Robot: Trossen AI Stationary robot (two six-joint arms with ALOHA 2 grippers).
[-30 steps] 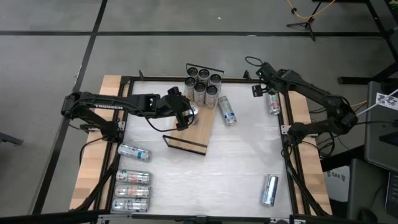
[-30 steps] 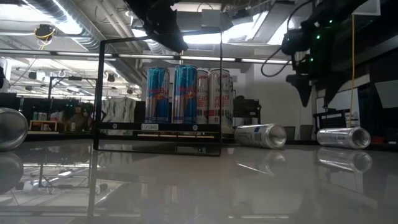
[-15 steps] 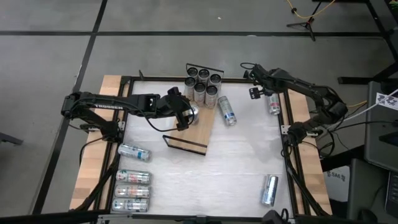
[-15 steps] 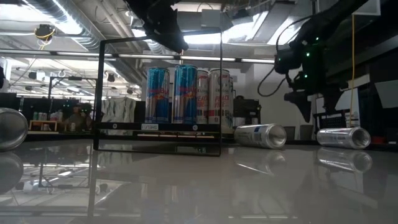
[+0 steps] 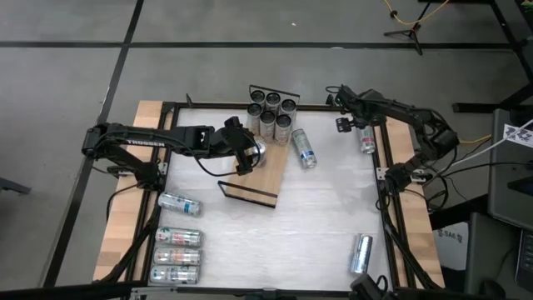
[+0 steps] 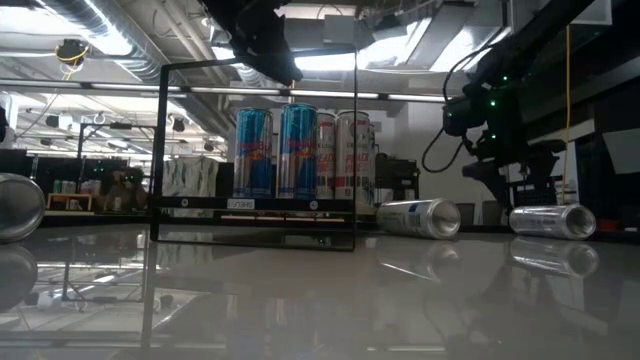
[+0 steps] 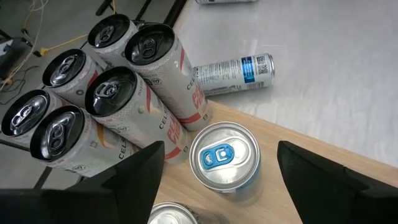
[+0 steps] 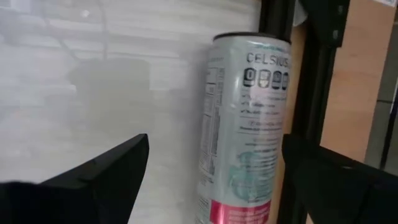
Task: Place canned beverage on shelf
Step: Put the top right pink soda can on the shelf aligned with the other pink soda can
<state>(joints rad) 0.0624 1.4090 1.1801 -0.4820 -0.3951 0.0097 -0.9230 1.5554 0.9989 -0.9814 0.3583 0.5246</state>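
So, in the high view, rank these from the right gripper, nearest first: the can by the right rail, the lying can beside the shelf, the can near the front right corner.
From the right gripper:
1. Can by the right rail, beside it.
2. Lying can beside the shelf, toward the middle.
3. Can near the front right corner, far end.

The right arm [image 5: 400, 112] has shifted a little in the high view, its elbow now nearer its base. Its right gripper [image 5: 343, 123] has come down beside the lying can [image 5: 366, 140] near the upper right. In the low view the gripper has dropped lower at right of centre, toward the can [image 6: 552, 220].
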